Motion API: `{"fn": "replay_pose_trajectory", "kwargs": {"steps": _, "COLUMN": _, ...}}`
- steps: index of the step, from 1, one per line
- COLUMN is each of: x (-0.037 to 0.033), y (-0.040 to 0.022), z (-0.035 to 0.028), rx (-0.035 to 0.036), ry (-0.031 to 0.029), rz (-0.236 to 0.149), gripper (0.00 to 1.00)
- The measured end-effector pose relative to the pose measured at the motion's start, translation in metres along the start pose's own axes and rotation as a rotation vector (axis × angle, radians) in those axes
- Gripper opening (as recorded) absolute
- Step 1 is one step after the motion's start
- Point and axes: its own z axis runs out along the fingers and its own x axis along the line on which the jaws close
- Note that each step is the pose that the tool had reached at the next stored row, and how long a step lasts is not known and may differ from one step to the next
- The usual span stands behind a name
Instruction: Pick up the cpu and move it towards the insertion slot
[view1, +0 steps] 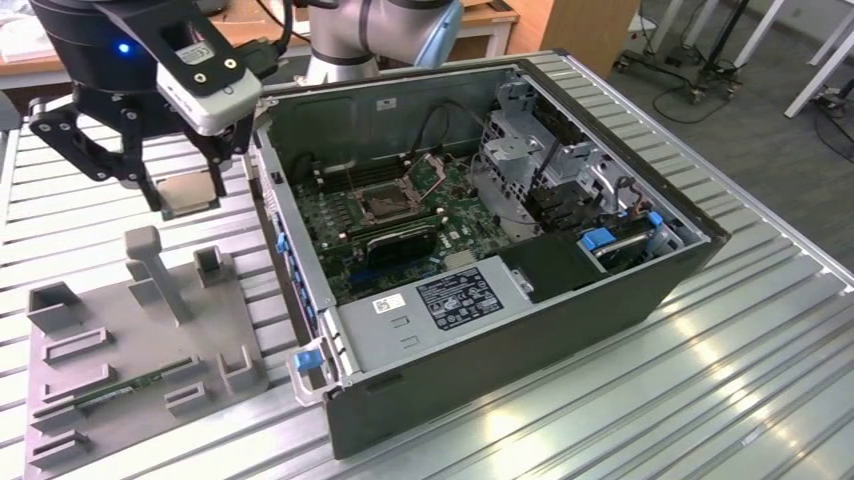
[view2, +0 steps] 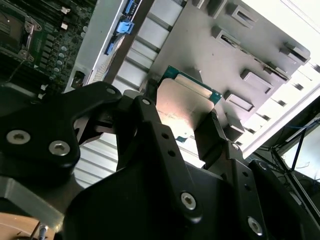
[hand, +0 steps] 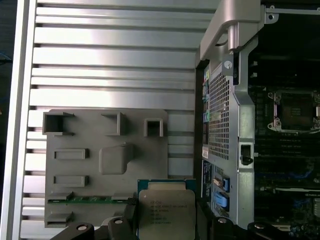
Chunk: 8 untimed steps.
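I've got the cpu (hand: 166, 212) pinched in the gripper (view2: 186, 131), fingers (view2: 210, 132) closed on its opposite edges, silver lid up in both wrist views. Edge grip makes sense to me: it keeps the pads off the flat faces. In the exterior view the gripper (view1: 174, 185) hangs in the air with the chip clear of everything, off the exterior view's left side of the case (view1: 534, 330).

Below the chip sits the grey fixture (hand: 107, 150), its pockets and posts made to hold parts at known spots. The memory stick (hand: 87, 199) lies in its groove on that fixture, untouched. The fixture rests on the ribbed table (hand: 115, 55).

Next out, the case wall (hand: 227, 115) stands between chip and board, so I judge the chip is carried high to clear it. The case lies on its side with the panel off, which is why the board faces up and is open from above.

Farthest, the slot (view1: 384, 203) on the board (view1: 400, 230), dark square in a silver frame, nothing in it. It shows in the first wrist view too (hand: 292, 111). Cpu and slot are well apart; I'd call the lift done and the carry barely begun.
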Motion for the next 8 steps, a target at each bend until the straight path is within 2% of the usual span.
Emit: {"fn": "replay_pose_trajectory", "kwargs": {"steps": 8, "x": -0.0136, "y": -0.0002, "z": 0.0001, "rx": -0.0001, "ry": -0.0001, "rz": 0.000, "gripper": 0.54}}
